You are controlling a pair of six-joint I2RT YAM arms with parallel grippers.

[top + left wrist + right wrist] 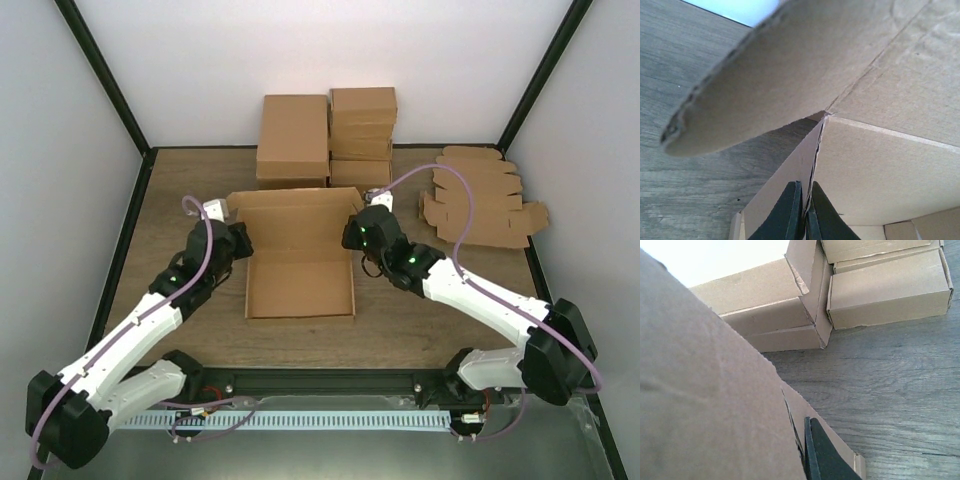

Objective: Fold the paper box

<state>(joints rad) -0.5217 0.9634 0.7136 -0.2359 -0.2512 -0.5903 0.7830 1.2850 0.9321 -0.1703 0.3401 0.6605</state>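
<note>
Brown paper box (300, 290) pinched: left pincer (243, 243), right pincer (351, 234).

1. The paper box (300, 270): plain brown cardboard, matt, corrugated along its cut edge.
2. The table (180, 170): grey-brown wood grain, dull finish.
3. The left gripper (806, 192), its fingers (787, 215): smooth matt black.
4. The stacked boxes (330, 135) at twelve o'clock: the same matt brown cardboard.

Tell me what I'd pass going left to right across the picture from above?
First the left end effector → the paper box → the right end effector → the pile of flat cardboard blanks.
</note>
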